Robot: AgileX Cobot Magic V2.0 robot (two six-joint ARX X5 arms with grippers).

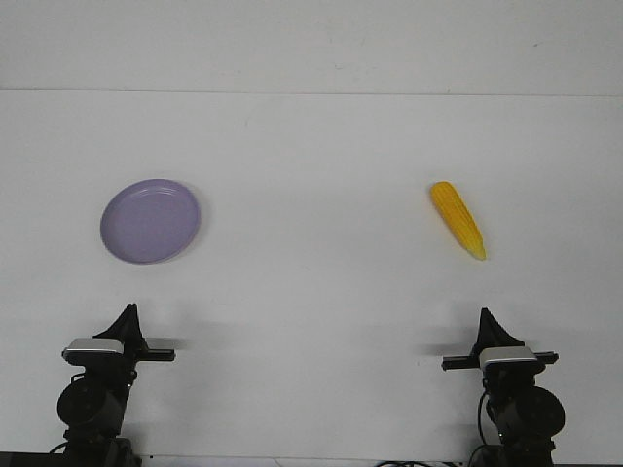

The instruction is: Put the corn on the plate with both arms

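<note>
No step is yet begun. The corn (458,220) lies bare on the white table (311,282), far right of the empty plate (151,221). The left claw (128,319) and right claw (485,324) are held low, seemingly pressed together, holding nothing. A reach toward the corn is judged next. More white table top is noted behind.
</note>
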